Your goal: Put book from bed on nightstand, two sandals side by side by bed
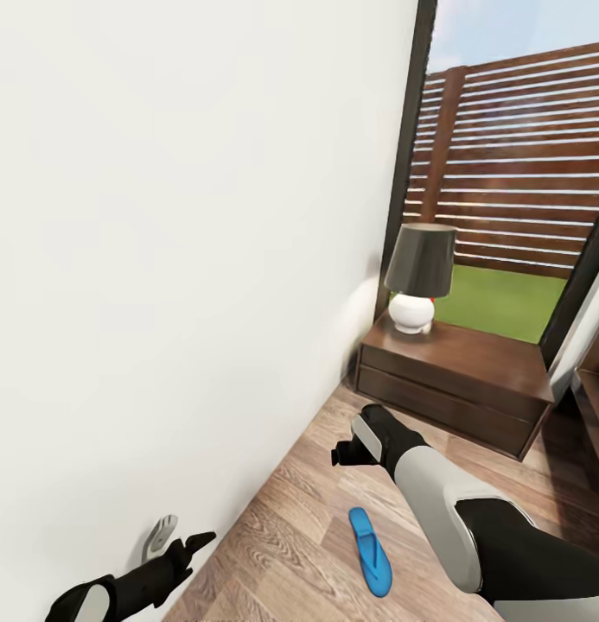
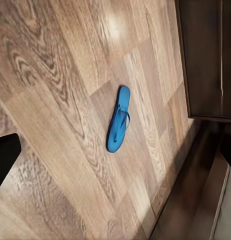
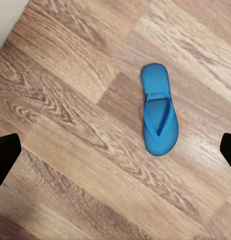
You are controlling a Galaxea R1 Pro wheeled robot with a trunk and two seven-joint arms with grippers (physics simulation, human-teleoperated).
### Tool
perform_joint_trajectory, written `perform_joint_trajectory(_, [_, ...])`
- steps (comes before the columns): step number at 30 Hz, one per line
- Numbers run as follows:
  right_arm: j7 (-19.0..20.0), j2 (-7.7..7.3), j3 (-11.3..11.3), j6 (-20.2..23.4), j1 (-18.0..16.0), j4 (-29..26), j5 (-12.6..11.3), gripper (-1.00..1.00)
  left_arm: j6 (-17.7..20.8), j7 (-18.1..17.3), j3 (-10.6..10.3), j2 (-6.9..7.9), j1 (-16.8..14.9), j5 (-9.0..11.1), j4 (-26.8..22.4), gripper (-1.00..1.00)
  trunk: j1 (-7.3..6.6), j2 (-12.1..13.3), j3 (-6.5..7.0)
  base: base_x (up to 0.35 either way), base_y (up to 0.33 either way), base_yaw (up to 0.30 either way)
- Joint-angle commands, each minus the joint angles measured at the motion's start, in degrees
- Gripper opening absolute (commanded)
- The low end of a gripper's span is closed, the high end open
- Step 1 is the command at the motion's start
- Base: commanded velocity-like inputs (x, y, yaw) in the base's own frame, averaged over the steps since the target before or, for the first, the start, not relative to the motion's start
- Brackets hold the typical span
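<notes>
1 blue sandal (image 1: 370, 552) lies flat on the wooden floor (image 1: 290, 527), strap side up, between both arms and well short of the nightstand (image 1: 455, 380) carrying the lamp (image 1: 417, 276). Right claw (image 1: 344, 453) hangs above the floor, fingers apart and empty. Left claw (image 1: 185, 546) near the white wall (image 1: 178, 259) appears parted, though dimly seen.

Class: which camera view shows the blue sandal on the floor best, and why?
The right wrist view: the sandal lies near the centre, seen from above, straps clear. The left wrist view shows it smaller and slanted. The head view shows it small, low in the picture, on the wooden floor.
</notes>
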Motion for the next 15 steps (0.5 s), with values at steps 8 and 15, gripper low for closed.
perform_joint_trajectory(8, [-0.46,-0.06,0.39,0.2,-0.01,-0.08,-0.04,1.0,0.5,-0.75,-1.46,-0.02,-0.04,0.16,0.71,1.0,0.39,-0.53,-1.85,0.0,0.0,0.027])
perform_joint_trajectory(15, [-0.48,-1.39,0.68,0.61,-0.03,-0.23,0.01,1.0,0.54,-7.64,-5.76,0.34,-0.04,0.22,2.83,1.0,0.57,-0.63,-3.41,0.0,0.0,0.005])
